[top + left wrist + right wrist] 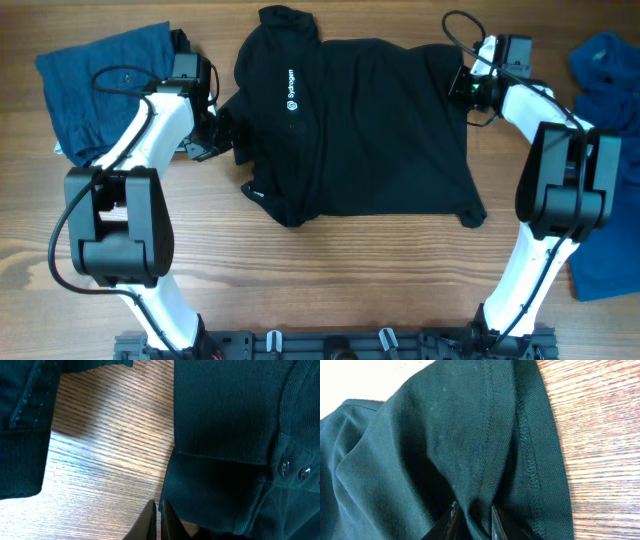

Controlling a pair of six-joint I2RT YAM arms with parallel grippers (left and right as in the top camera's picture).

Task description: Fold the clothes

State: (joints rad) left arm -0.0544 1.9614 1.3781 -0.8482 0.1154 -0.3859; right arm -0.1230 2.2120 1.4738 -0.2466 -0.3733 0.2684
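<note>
Fingertips [450,522] of the right gripper [473,522] are still part open at a fold of the black polo shirt [360,130], which is lying spread between them and the left gripper [158,510], sitting shut beside its opposite edge.

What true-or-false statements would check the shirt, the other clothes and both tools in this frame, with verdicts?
1. The black shirt lies on the wooden table. True.
2. The right tool pinches a fold of the shirt. False: its fingers are still part open.
3. The chest logo is red. False: it is white.
4. Blue clothes lie on one side only. False: the left blue garment and the right blue garment flank the shirt.
5. The left tool stands wide open. False: its fingers are together.
</note>
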